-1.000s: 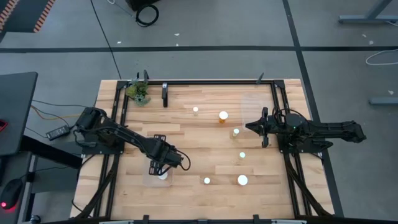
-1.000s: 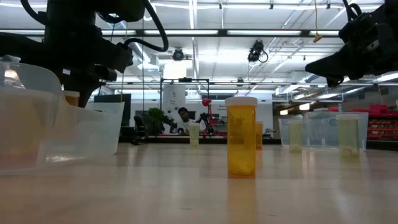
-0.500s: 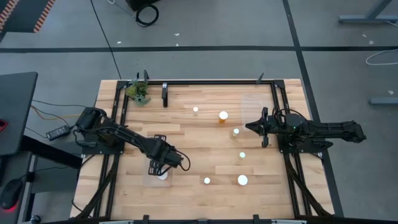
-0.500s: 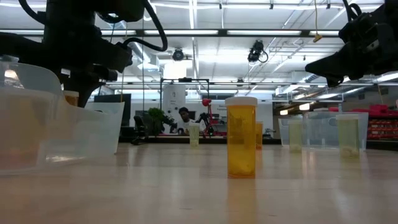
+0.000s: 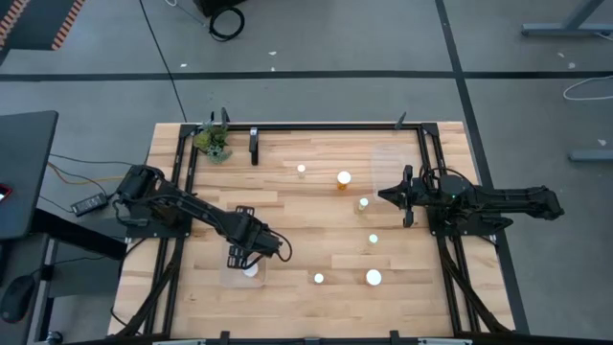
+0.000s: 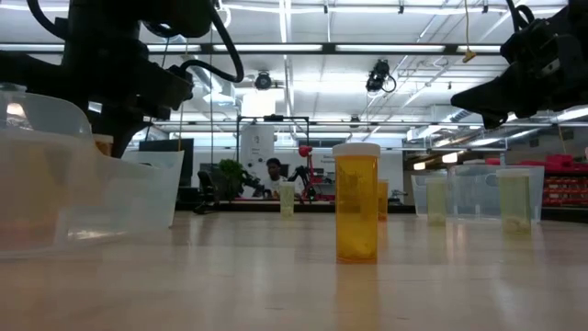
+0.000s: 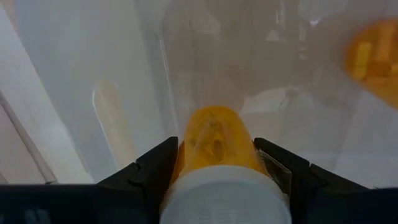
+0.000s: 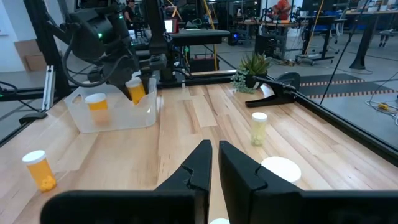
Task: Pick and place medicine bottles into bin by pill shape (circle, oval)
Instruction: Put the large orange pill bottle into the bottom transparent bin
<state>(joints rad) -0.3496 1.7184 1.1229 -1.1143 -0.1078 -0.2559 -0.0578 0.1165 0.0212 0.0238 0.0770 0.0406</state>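
Left claw (image 7: pixel 214 171) is clamped on a medicine bottle (image 7: pixel 214 140), hanging just above the clear bin (image 8: pixel 115 109). Let go off-center and it could clip the wall, bounce out. Right claw (image 8: pixel 211 163), fingers together, waits well apart.

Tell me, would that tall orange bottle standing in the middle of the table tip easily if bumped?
Probably: the bottle stands upright, tall on a narrow base. Once down, its round body would likely roll. It looks mostly empty, so likely light.

Six medicine bottles (image 5: pixel 344 178) stand loose on the table (image 5: pixel 306 220), two more are at the clear bin (image 8: pixel 115 112), and one plant (image 5: pixel 213 142).
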